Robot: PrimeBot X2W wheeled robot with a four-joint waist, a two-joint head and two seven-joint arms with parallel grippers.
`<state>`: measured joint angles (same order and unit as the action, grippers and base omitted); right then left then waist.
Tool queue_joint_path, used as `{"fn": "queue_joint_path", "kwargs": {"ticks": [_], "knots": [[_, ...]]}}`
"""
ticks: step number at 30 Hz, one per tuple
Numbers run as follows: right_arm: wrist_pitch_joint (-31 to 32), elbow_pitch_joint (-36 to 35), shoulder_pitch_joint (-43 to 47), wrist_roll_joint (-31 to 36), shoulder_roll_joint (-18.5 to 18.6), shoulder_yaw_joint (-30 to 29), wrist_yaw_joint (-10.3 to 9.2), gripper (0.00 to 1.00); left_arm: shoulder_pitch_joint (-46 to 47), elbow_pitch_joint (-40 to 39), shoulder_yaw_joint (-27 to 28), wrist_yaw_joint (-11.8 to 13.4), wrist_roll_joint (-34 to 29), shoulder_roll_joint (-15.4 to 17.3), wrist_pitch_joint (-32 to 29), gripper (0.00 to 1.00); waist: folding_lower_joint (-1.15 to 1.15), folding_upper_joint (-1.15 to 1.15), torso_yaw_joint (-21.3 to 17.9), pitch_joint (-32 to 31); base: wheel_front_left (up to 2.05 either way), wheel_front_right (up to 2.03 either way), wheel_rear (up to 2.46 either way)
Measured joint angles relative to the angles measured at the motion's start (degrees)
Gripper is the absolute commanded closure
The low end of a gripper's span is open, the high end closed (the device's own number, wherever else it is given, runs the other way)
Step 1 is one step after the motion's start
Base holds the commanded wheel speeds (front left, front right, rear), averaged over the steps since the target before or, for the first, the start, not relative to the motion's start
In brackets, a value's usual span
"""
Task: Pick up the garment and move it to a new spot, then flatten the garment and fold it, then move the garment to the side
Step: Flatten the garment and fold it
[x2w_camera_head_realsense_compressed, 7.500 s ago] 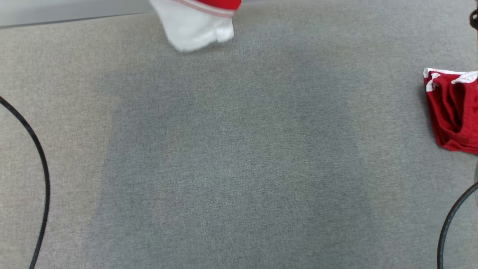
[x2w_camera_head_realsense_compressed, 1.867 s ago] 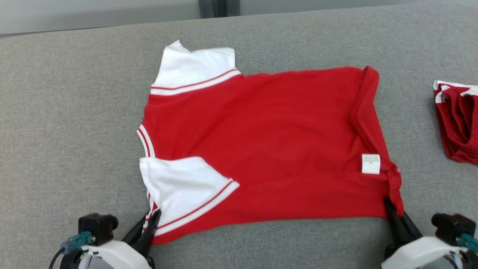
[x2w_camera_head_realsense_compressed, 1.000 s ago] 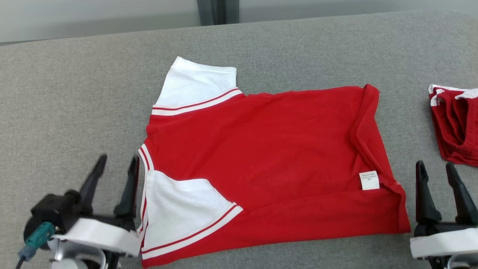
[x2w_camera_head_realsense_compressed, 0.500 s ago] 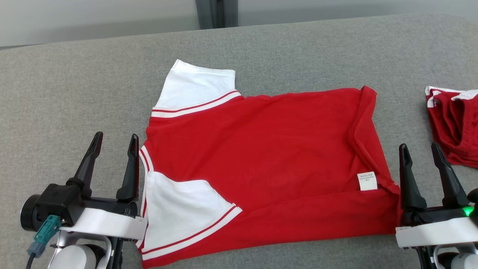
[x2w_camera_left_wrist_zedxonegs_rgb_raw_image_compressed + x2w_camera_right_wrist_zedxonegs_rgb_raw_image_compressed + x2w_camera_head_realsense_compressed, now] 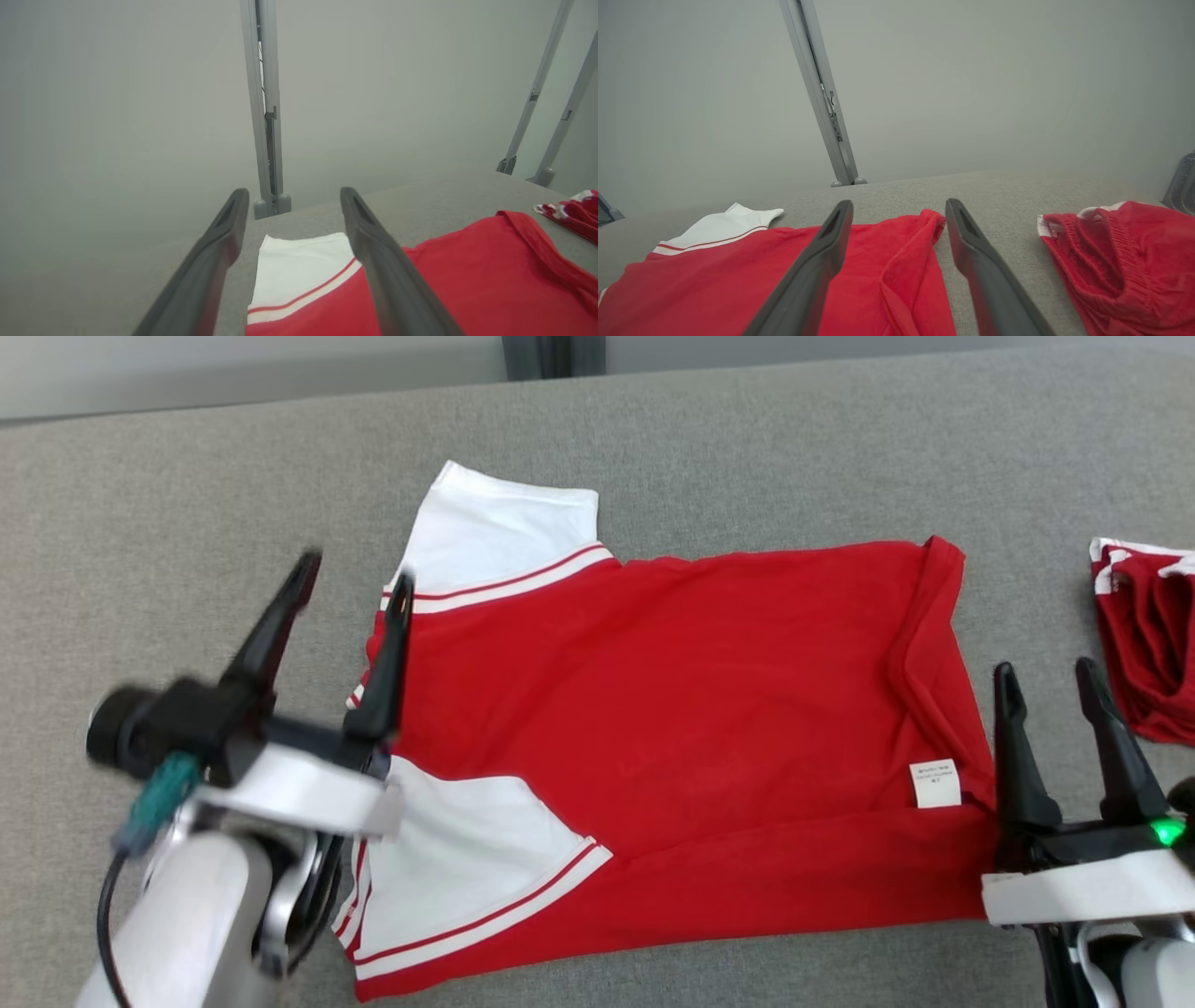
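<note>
The garment (image 5: pixel 672 709) is a red T-shirt with white sleeves, lying spread on the grey surface, neck toward the left, hem with a folded-over edge and a white label (image 5: pixel 934 783) at the right. My left gripper (image 5: pixel 353 581) hovers open above the shirt's left side near the collar, nothing between its fingers. In the left wrist view the far white sleeve (image 5: pixel 299 270) lies between the open fingers (image 5: pixel 219 252). My right gripper (image 5: pixel 1044 675) stands open just off the shirt's right hem, empty; its wrist view shows the folded hem (image 5: pixel 920 252) between the fingers.
A second red garment with white trim (image 5: pixel 1148 635) lies bunched at the right edge, also seen as the red pile (image 5: pixel 1115 261) in the right wrist view. A grey post (image 5: pixel 266 116) rises behind the padded surface's far edge (image 5: pixel 280 411).
The left gripper has moved forward to the right, from beside the near sleeve to over the collar. The right gripper has come down. Both are now open.
</note>
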<state>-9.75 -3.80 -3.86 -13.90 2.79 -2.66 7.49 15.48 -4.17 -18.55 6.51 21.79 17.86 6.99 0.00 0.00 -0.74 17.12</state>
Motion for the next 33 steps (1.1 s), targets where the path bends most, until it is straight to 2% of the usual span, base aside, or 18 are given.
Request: {"fn": "queue_joint_path", "kwargs": {"ticks": [4, 6, 11, 13, 16, 22, 29, 31, 32, 33], "knots": [[0.11, 0.55, -2.08, -0.35, -0.07, 1.83, 0.0, 0.0, 10.4, 3.58, -2.3, -3.98, -0.43, -0.33, -3.45, 0.0, 0.0, 0.0, -0.64, 1.77, 0.0, 0.0, 0.0], [-0.09, 1.0, -3.05, -0.63, -0.03, 2.93, 0.0, 0.0, 16.09, 7.32, -2.99, -6.3, 0.74, -0.42, -7.13, 0.0, 0.0, 0.0, -1.39, 2.69, 0.0, 0.0, 0.0], [-2.08, 3.79, -5.8, -2.99, -0.08, 5.48, 0.0, 0.0, 27.58, 19.9, -3.05, -11.14, 3.96, 0.75, -13.32, 0.0, 0.0, 0.0, -4.69, 4.77, 0.0, 0.0, 0.0], [-3.37, 5.97, -6.66, -4.47, -0.01, 6.87, 0.0, 0.0, 32.11, 28.2, -4.11, -12.76, 5.86, 1.41, -16.28, 0.0, 0.0, 0.0, -6.86, 6.04, 0.0, 0.0, 0.0], [-4.28, 7.64, -7.73, -5.95, 0.0, 7.95, 0.0, 0.0, 36.37, 35.83, -5.69, -13.54, 6.72, 2.58, -17.52, 0.0, 0.0, 0.0, -8.57, 7.84, 0.0, 0.0, 0.0], [-5.01, 9.84, -8.96, -7.03, -0.03, 8.99, 0.0, 0.0, 42.32, 48.43, -8.84, -13.89, 6.99, 4.03, -16.06, 0.0, 0.0, 0.0, -11.05, 11.68, 0.0, 0.0, 0.0], [-5.17, 10.21, -9.75, -7.2, -0.03, 8.78, 0.0, 0.0, 45.57, 56.83, -12.77, -13.93, 11.12, 4.17, -14.86, 0.01, 0.0, 0.0, -12.42, 13.94, 0.0, 0.0, 0.0], [-5.17, 10.15, -9.75, -7.11, -0.03, 8.56, 0.0, 0.0, 46.01, 57.77, -14.12, -13.94, 12.32, 4.13, -14.35, 0.22, 0.0, 0.0, -12.34, 13.98, 0.0, 0.0, 0.0], [-5.17, 10.11, -9.79, -7.02, -0.03, 8.49, 0.0, 0.0, 46.14, 58.06, -14.93, -13.94, 13.05, 4.13, -14.17, 0.51, 0.0, 0.0, -12.28, 13.96, 0.0, 0.0, 0.0], [-5.17, 10.1, -9.81, -7.02, -0.04, 8.42, 0.0, 0.0, 46.14, 58.22, -15.7, -13.94, 13.89, 4.04, -14.01, 1.0, 0.0, 0.0, -12.2, 13.88, 0.0, 0.0, 0.0]]}}
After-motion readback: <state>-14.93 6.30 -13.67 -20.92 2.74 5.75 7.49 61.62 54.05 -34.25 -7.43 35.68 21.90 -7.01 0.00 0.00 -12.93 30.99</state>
